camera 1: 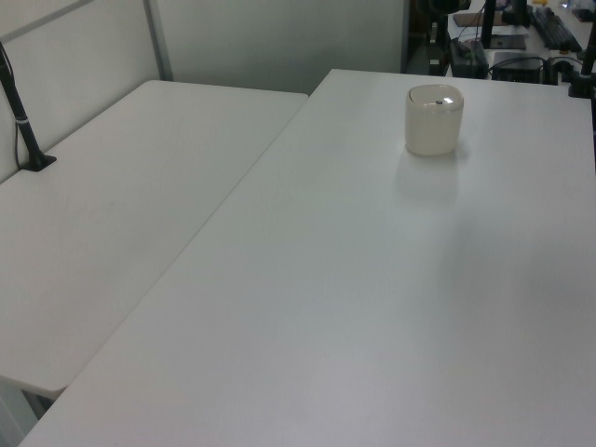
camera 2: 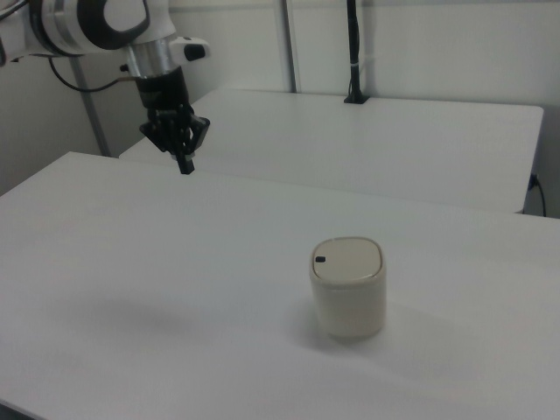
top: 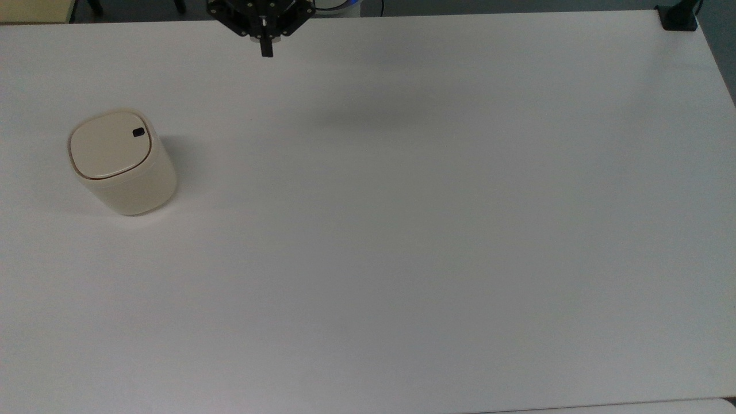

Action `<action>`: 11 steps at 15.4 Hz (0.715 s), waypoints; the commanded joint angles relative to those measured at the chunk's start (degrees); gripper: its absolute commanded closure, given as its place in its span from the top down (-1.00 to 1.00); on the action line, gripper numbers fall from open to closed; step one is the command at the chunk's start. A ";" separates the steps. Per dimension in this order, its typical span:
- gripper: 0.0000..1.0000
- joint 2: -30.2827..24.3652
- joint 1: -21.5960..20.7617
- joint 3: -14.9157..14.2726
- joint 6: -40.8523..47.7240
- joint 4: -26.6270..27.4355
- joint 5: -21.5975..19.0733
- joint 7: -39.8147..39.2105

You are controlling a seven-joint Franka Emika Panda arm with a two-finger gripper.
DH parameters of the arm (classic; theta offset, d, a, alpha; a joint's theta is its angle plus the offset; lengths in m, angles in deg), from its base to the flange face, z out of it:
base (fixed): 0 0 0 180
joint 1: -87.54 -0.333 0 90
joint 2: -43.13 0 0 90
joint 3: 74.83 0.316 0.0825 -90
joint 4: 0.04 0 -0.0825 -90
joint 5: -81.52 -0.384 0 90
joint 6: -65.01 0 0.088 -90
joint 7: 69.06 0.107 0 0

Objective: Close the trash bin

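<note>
white table (top: 402, 230) | second white table (camera 1: 112, 214) alongside | black clamp (top: 678, 17) at corner

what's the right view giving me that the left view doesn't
Right view: the gripper hanging above the table's far side, jaws together, well clear of the bin, plus the lid's black button. Left view: dark equipment cluttered beyond the table's far end. Both: the trash bin upright, lid down flat, on the white table.
</note>
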 commanded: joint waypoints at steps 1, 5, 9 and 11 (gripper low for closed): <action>-0.35 -2.02 -2.41 -1.08 1.21 2.03 -0.89 2.85; 1.00 -2.02 -2.32 -1.08 1.12 2.03 -0.37 2.95; 1.00 -2.28 -1.80 -1.08 0.95 2.03 -0.36 4.17; 1.00 -2.28 -1.45 -1.34 0.68 2.12 -0.54 5.49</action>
